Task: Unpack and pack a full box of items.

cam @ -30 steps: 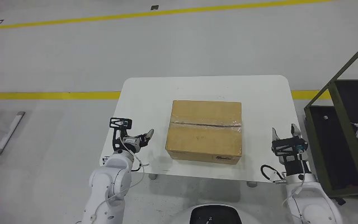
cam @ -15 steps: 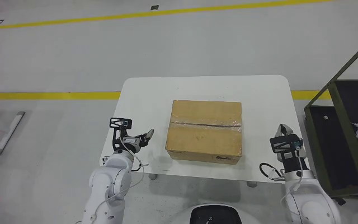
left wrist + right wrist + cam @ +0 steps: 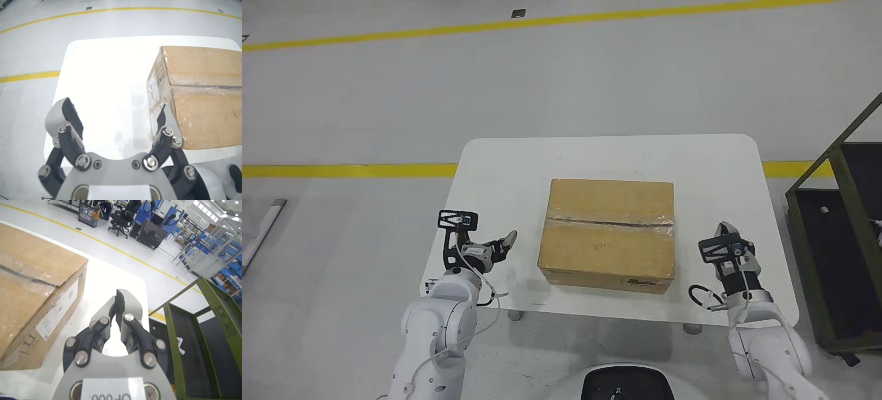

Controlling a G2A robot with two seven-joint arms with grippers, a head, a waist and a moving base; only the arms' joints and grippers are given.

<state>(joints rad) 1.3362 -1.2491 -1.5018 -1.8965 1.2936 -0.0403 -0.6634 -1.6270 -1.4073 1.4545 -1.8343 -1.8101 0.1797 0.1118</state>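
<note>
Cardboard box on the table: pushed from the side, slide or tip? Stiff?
Likely slides, not tips: the box is low and wide, flat on the smooth white table. Probably fairly stiff, its flaps being closed and taped. The glossy clear tape over the seam may be slippery.

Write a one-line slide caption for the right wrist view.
Right gripper, jaws shut and empty, above the white table between the taped cardboard box and a green cart.
</note>
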